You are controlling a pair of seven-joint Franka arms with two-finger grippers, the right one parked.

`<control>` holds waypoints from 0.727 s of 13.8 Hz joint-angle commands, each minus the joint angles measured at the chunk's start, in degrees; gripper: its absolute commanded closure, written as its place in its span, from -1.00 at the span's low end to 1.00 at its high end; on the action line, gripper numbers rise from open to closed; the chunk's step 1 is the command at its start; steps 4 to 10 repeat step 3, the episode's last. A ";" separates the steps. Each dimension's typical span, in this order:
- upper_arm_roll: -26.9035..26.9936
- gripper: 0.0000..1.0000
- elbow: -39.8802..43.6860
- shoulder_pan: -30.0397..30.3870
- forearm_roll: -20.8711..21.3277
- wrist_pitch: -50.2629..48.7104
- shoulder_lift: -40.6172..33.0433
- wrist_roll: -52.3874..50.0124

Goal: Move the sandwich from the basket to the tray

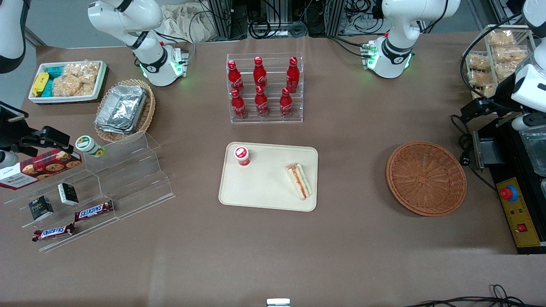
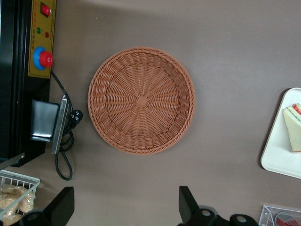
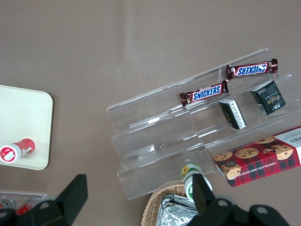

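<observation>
The gripper (image 2: 124, 207) hung wide open and empty above the basket (image 2: 141, 100); the sandwich (image 1: 299, 181) rested near the tray (image 1: 256, 187) edge, so a knock could dislodge it.

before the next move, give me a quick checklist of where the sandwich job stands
1. Sandwich out of the basket: ok, the basket holds nothing.
2. Sandwich fully on the tray: ok, it lies inside the rim near the edge toward the working arm's end.
3. Sandwich clear of the red-capped bottle on the tray: ok, they sit apart.
4. Hand released: ok, fingers open, nothing between them.
5. Hand clear of the tray: ok, it hangs above the table beside the basket.
6. Sandwich intact: cannot tell beyond its layered cut edge facing up.
</observation>
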 commanded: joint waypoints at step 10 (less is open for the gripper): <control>0.37 -1.00 0.40 -1.05 1.05 -0.44 -0.90 1.11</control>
